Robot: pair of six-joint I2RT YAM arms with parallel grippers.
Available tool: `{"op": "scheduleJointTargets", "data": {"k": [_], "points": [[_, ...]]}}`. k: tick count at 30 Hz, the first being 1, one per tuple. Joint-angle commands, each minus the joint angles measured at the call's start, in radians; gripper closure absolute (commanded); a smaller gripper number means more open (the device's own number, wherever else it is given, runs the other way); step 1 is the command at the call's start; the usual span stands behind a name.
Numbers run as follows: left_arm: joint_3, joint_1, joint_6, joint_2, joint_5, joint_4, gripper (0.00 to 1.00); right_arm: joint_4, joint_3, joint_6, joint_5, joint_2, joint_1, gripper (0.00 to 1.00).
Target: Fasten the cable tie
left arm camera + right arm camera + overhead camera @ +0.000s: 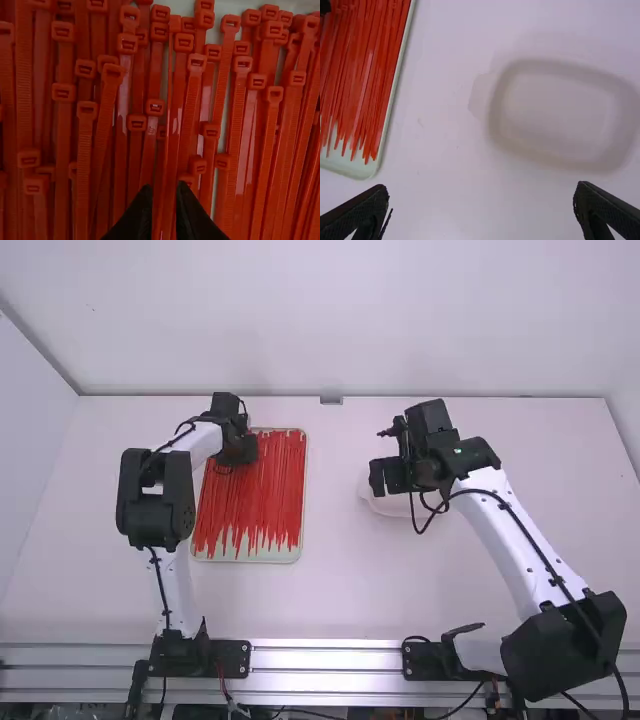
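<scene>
Picking step: left gripper (164,185) is closing over ties in the tray (250,558); right gripper (480,190) is held wide apart. A clean single-tie lift is probably needed next.

The cable ties (165,125) are glossy orange-red plastic, their straps finely ribbed. The container (560,112) looks like frosted, matt plastic on the smooth, matt white bench (450,200).

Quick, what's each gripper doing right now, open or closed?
Left gripper: jaws closing over red cable ties.
Right gripper: jaws open, holding nothing.
</scene>
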State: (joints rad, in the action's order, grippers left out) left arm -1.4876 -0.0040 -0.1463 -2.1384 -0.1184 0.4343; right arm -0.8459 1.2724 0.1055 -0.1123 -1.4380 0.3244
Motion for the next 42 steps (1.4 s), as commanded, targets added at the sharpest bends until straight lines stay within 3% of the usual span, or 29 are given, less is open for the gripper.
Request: {"op": "scheduleJointTargets", "data": {"k": [1,21,32,42], "points": [[-0.008,0.005,0.013,-0.015,0.004,0.005,0.87,0.005,-0.002,0.000,0.002,0.008,0.002,0.01],[0.035,0.004,0.039,-0.015,0.003,0.026,0.86,0.010,-0.002,0.002,0.002,0.008,-0.021,0.01],[0.066,0.004,0.039,-0.015,0.004,0.017,0.98,0.013,-0.002,0.002,0.002,0.007,-0.026,0.01],[-0.046,0.004,0.031,0.002,0.005,0.091,0.98,0.029,-0.002,0.003,0.000,0.008,-0.023,0.01]]}}
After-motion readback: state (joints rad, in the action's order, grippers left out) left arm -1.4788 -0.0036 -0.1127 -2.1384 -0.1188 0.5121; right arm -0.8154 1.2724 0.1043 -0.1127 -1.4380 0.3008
